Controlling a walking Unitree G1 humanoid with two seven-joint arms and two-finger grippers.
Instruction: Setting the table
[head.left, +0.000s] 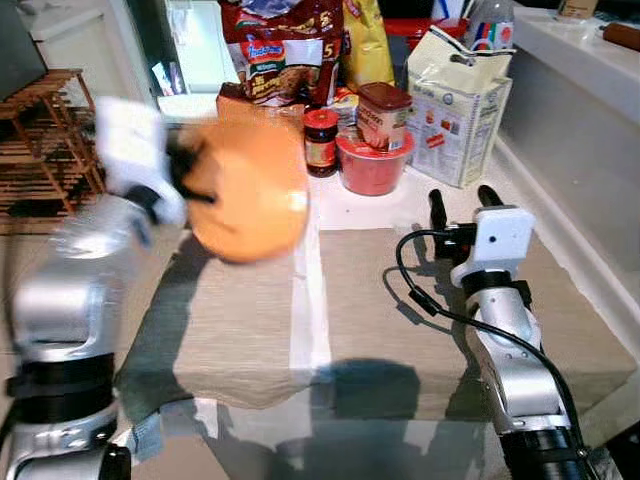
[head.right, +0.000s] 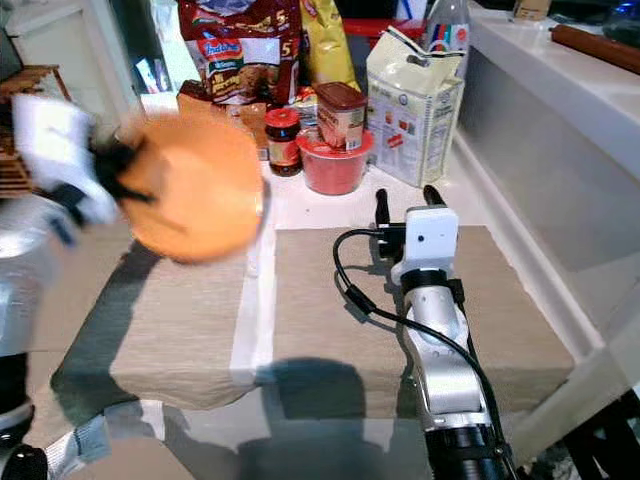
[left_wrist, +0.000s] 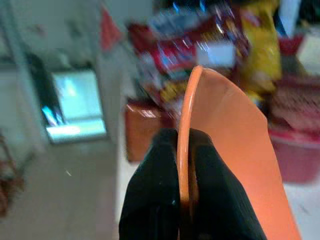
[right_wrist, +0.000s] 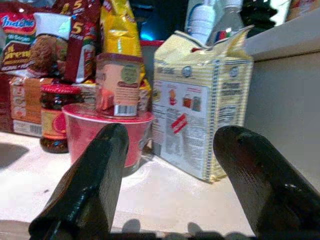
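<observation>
beige cloth mats (head.left: 400, 330) lie side by side on my table (head.left: 370, 205), with a white strip between them. my right gripper (head.left: 463, 203) sits low over the far edge of the right mat, its two black fingers (right_wrist: 90, 185) spread wide apart with nothing between them. my left gripper (left_wrist: 182, 200) is up in the air over the left mat, fingers pressed together on the rim of an orange plate (head.left: 245, 190). i see the plate blurred and tilted on its side.

past the mats stands a red tub (head.left: 372, 165) with a brown-lidded jar (head.left: 383, 115) on top of it. i cannot tell what is inside. a small jar with a red lid (head.left: 320, 140) stands just beside the tub. a yellow-and-white carton (head.left: 458, 105), open at the top, stands near the wall on the right. snack bags (head.left: 285, 45) lean at the back.

a wooden rack (head.left: 45, 140) stands off to the left.
</observation>
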